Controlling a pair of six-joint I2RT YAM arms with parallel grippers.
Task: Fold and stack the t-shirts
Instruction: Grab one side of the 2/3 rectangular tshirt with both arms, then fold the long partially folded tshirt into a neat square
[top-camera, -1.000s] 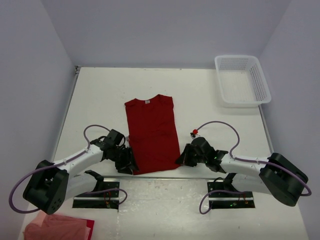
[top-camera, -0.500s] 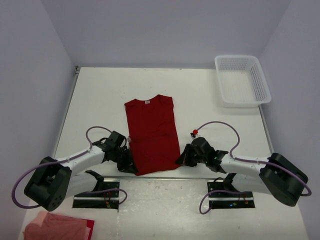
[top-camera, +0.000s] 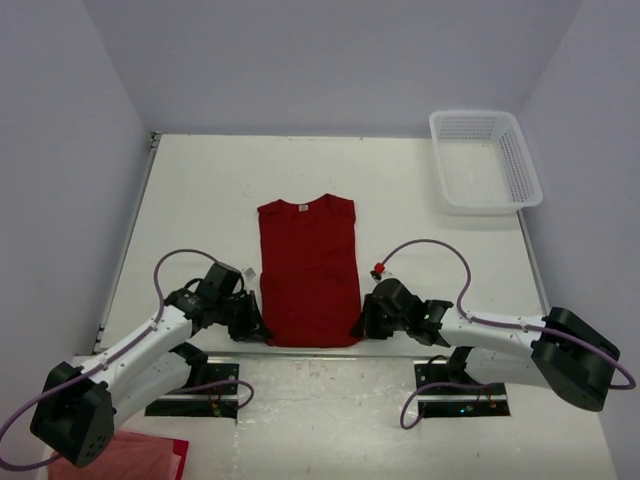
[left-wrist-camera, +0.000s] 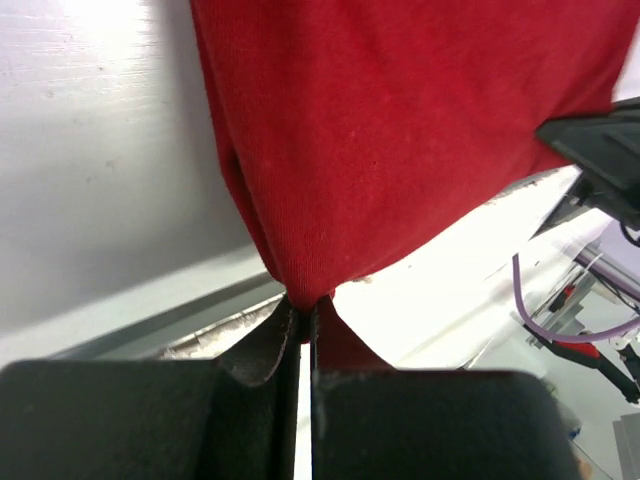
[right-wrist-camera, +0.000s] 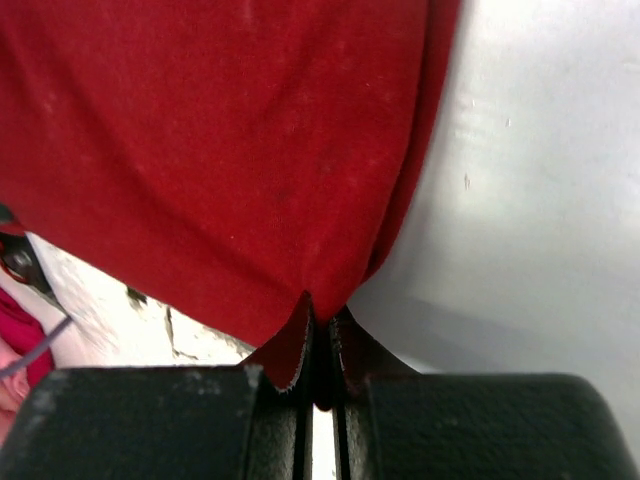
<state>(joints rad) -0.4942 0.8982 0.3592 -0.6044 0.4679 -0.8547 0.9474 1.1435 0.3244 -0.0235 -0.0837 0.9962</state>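
Down at the lower centre of the top view, the left gripper (left-wrist-camera: 300, 300) is now pinched tight on the near-left hem corner of the deep red short-sleeved cloth t-shirt (top-camera: 310, 275); a second ago its jaws stood apart around that corner. The right gripper (right-wrist-camera: 320, 318) is clamped on the near-right corner, as it was, red fabric bunching into its closed fingers.

So both hem corners are held, and the shirt lies as a narrow upright strip in the middle of the white table (top-camera: 200, 190). It looks straighter than a moment ago and nudged a touch right. Its small white neck label (top-camera: 297, 205) sits at the top end.

My read: the lengthwise fold is done and the pair is straightening the strip by its hem.

Around it, the white plastic mesh basket (top-camera: 485, 160) sits in the upper right, well apart from the shirt. A pink and red heap of cloth (top-camera: 140, 458) shows at the lower left corner, partly hidden by the left arm; whether it is another shirt I cannot tell. Nothing rests on the red strip, so the way up the frame is open.
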